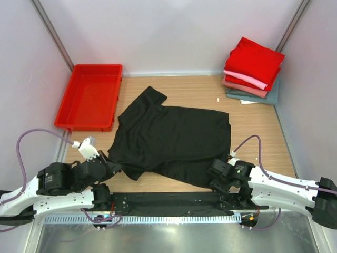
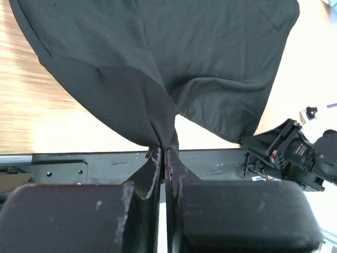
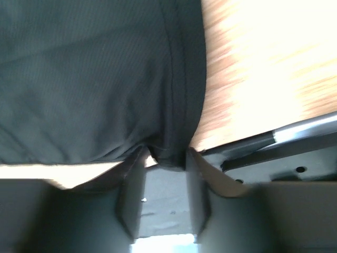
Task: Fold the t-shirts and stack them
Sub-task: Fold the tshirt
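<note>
The left gripper [image 2: 164, 154] clenches the black shirt [image 1: 174, 139]; the right gripper [image 3: 164, 161] is spread around its hem. A tray [image 1: 73, 97] lies at 10 o'clock, a folded stack [image 1: 254, 69] at 1.

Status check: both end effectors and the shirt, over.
Left end effector shut on black t-shirt. Right end effector at hem, grip unclear. Shirt unfolded. Nothing blocking.

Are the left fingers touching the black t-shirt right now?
Touching. The left wrist view shows the fingers of the left gripper closed together, with a bunched fold of the black t-shirt pinched between their tips.
</note>
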`<control>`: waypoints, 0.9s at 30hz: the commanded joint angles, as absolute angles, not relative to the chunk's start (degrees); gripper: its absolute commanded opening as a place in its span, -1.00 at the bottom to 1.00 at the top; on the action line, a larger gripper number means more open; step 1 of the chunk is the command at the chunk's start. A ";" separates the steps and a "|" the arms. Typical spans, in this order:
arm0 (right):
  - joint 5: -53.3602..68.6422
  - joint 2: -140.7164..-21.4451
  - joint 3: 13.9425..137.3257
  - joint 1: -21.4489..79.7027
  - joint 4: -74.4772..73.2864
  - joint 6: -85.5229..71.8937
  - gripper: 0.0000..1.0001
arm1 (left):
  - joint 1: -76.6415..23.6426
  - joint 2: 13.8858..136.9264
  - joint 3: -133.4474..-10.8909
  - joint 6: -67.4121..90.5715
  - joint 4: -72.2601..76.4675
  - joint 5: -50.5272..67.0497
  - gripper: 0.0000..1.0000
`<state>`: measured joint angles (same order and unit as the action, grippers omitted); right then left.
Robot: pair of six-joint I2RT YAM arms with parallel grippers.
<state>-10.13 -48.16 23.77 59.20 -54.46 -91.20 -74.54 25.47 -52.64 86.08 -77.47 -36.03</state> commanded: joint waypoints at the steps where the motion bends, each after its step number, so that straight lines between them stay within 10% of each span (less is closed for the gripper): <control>1: -9.58 -48.16 23.91 60.20 -51.60 -90.09 -0.37 | -74.53 26.80 -53.61 88.59 -92.37 -39.29 -0.95; 5: -12.46 -47.20 25.39 60.21 -51.85 -88.16 -0.97 | -74.53 27.51 -53.79 88.86 -92.64 -39.55 -0.95; 27: -44.46 -28.66 46.67 60.21 -82.96 -92.46 -0.97 | -67.34 56.50 -63.19 60.42 -71.92 -32.36 -0.80</control>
